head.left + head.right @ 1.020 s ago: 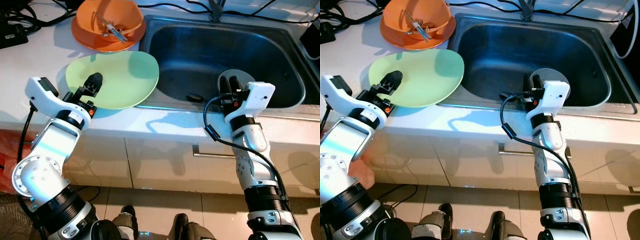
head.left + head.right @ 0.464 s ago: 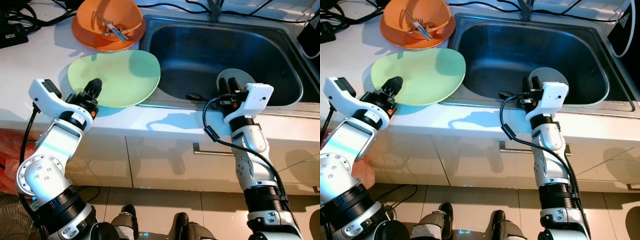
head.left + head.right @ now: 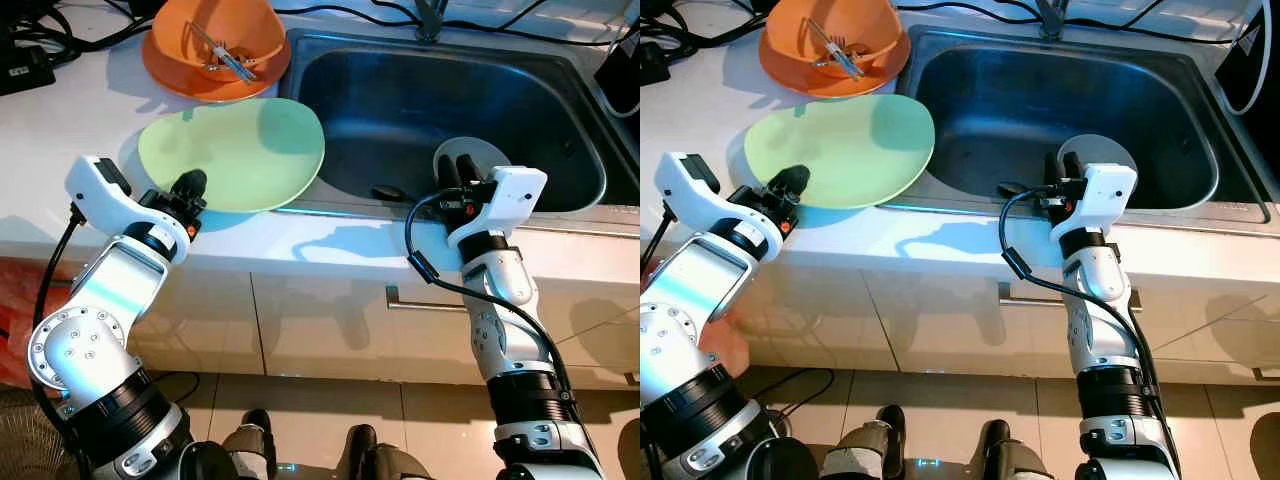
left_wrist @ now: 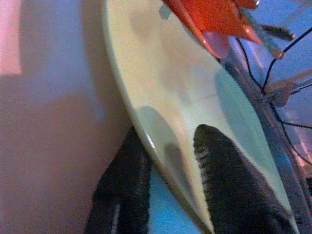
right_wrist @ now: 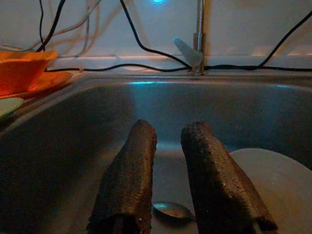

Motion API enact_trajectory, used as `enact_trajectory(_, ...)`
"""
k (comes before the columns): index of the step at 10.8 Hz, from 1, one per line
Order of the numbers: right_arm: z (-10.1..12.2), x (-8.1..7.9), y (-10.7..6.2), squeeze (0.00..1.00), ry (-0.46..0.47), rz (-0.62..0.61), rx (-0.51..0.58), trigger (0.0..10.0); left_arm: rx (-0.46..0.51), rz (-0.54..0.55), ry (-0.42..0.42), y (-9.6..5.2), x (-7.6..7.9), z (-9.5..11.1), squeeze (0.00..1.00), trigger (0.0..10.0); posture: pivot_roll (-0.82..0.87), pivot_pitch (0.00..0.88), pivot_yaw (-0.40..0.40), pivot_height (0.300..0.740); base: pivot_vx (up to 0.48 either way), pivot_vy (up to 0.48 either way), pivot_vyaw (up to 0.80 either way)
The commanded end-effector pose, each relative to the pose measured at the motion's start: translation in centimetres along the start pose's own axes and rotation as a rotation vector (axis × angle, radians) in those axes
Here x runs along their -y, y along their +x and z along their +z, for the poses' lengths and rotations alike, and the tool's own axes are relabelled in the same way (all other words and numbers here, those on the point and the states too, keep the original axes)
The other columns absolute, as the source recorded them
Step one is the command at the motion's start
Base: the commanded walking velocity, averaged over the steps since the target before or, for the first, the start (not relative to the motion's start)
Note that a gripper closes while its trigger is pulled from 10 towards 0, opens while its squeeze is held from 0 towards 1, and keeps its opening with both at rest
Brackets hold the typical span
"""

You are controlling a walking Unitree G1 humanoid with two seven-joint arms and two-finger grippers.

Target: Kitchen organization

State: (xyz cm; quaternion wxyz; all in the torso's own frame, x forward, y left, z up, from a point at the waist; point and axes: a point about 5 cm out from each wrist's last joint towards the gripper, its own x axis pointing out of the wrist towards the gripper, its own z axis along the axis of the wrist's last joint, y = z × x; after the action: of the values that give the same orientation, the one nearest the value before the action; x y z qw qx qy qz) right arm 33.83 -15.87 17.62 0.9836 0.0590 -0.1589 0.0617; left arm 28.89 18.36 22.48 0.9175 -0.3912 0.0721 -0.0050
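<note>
lying across the white counter [image 3: 90, 110], the steel sink [image 3: 450, 110] takes up the right part, its far right rim cut off by the picture's edge. inside it, near the front wall, rests a pale round plate [image 3: 470, 160], partly hidden behind the right gripper [image 3: 455, 178], and a small dark spoon [image 3: 388, 193] sits on the basin floor beside it. the right gripper hangs over the sink's front rim, its jaws slightly apart with nothing between them, seen most plainly in the right wrist view. the green plate [image 3: 235, 152] lies on the counter with its right edge overhanging the sink's left rim; its near edge is raised off the counter. the left gripper [image 3: 190, 185] has its jaws open around that near edge, one finger above and one below. the orange bowl [image 3: 215, 45] stands near the counter's back edge, just behind the green plate, holding some metal cutlery [image 3: 225, 55] too small to tell apart. black cables [image 3: 60, 30] trail along the back edge.
</note>
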Motion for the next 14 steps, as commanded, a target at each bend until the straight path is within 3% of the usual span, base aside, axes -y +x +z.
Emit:
enact_trajectory(1, -0.8, 0.1, -0.4, 0.0, 0.005, -0.007, -0.041, 10.0, -0.059, 0.028, 0.006, 0.1, 0.0, -0.9, 0.0, 0.0, 0.22, 0.243, -0.057, 0.74, 0.0, 0.0, 0.0)
enact_trajectory(4, -0.9, 0.0, -0.3, 0.0, 0.007, -0.004, -0.045, 10.0, -0.028, -0.021, 0.03, -0.1, 1.5, 0.3, 0.0, 0.0, 0.22, 0.242, -0.058, 0.74, 0.0, 0.0, 0.0)
enact_trajectory(8, -1.0, 0.0, -0.3, 0.0, 0.006, 0.001, -0.049, 10.0, -0.036, -0.047, 0.032, -0.3, 2.3, 0.3, 0.0, 0.0, 0.23, 0.244, -0.061, 0.74, 0.0, 0.0, 0.0)
enact_trajectory(12, -1.0, -0.1, -0.3, 0.0, 0.004, 0.009, -0.054, 10.0, -0.151, -0.141, 0.005, -0.3, 4.1, -2.4, 0.0, 0.0, 0.22, 0.242, -0.062, 0.74, 0.0, 0.0, 0.0)
enact_trajectory(13, -1.1, -0.2, -0.2, 0.0, 0.002, 0.011, -0.057, 10.0, -0.177, -0.145, -0.011, -0.3, 4.2, -3.1, 0.0, 10.0, 0.22, 0.243, -0.063, 0.74, 0.0, 0.0, 0.0)
enact_trajectory(14, -1.1, -0.2, -0.2, 0.0, 0.001, 0.013, -0.059, 10.0, -0.189, -0.141, -0.017, -0.2, 4.1, -3.4, 0.0, 10.0, 0.22, 0.242, -0.063, 0.74, 0.0, 0.0, 0.0)
